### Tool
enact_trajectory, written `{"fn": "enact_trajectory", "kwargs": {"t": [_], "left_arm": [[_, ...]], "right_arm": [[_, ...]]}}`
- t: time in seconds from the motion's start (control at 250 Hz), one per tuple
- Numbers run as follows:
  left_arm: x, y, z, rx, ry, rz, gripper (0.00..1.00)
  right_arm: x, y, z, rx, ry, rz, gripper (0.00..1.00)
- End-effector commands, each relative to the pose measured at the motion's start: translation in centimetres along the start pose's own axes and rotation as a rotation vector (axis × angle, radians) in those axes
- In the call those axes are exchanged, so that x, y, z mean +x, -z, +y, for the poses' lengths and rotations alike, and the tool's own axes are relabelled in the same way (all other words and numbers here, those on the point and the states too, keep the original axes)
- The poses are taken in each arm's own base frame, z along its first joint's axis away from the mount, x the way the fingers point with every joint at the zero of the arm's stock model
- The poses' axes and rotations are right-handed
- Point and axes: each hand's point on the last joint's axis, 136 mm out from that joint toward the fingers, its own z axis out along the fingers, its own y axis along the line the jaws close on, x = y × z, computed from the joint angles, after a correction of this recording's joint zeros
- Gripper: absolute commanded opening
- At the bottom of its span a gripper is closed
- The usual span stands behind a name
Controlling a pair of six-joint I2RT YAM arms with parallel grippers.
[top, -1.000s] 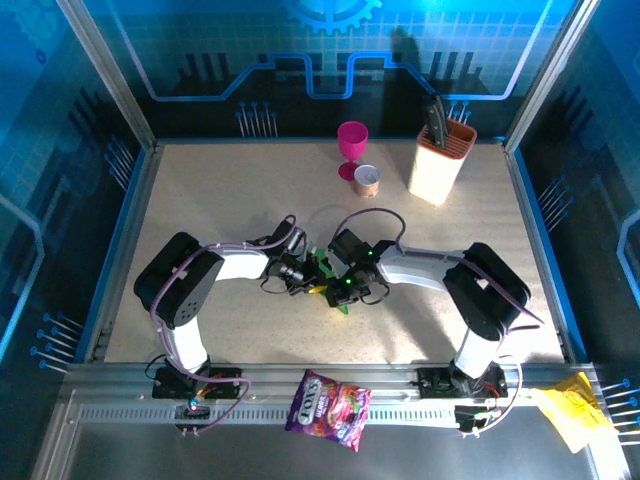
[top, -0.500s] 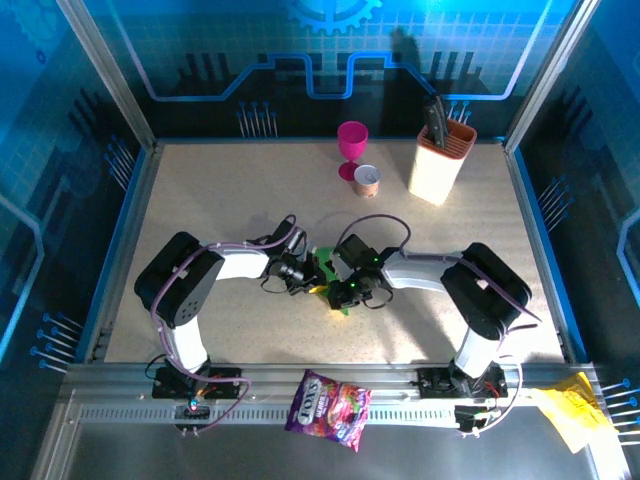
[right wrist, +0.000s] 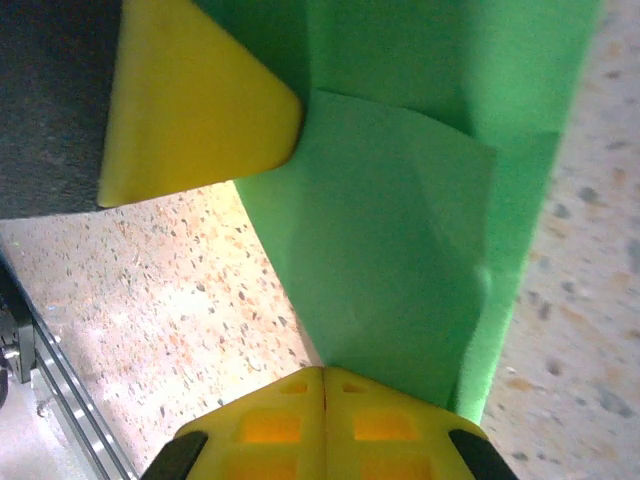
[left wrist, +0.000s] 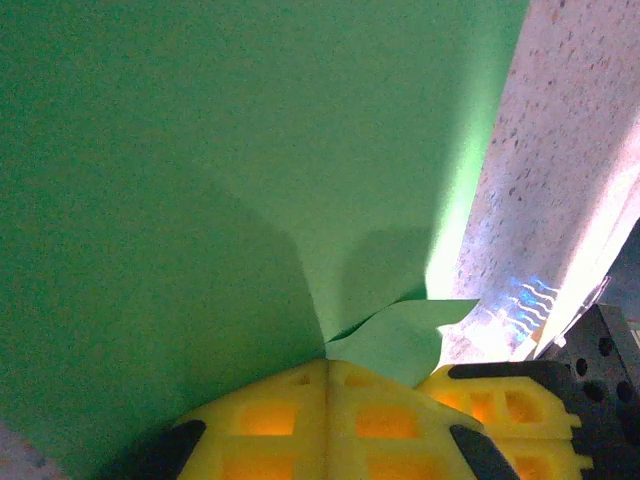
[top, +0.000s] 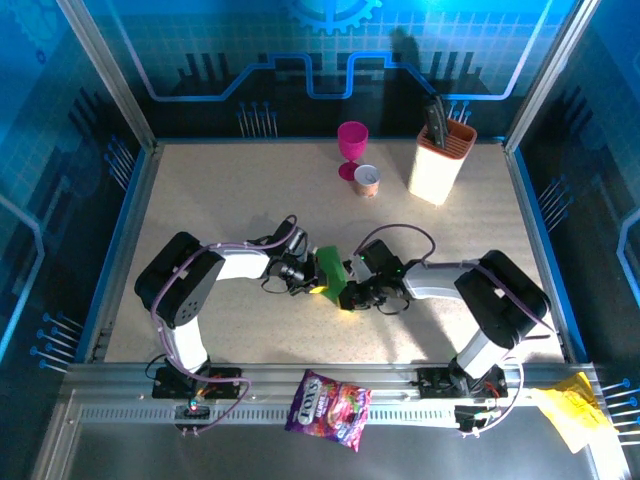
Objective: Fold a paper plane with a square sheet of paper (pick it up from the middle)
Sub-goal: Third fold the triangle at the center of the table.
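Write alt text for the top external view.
The left tool and right tool meet mid-table, both shut on a creased green sheet of paper held between them. A pink goblet, a small cup and a knife block stand near the far edge.

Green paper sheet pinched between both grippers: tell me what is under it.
Speckled beige tabletop shows beside the thin bright green paper sheet on both sides; the patch directly beneath it is covered.
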Motion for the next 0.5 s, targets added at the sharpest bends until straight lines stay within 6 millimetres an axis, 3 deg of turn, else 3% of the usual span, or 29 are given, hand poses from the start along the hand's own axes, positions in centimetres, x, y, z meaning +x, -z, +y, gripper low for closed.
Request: {"fn": "enact_trajectory", "kwargs": {"t": [0.0,0.272,0.495], "left_arm": [[0.8,-0.6,5.0,-0.173,0.082,-0.008,0.0],[0.8,-0.3,5.7,-0.204,0.122,-0.035,0.0],[1.0,0.3,6.9,-0.255,0.226,-0.07,0.0]], "right_arm": [[5.8,0.6,-5.6,0.169,-0.202,0.153,0.04],[5.9,2.9,-7.7,0.203,-0.33,0.111,0.04],[4.4,5.5,-7.3,0.205,-0.336,0.054,0.04]]}}
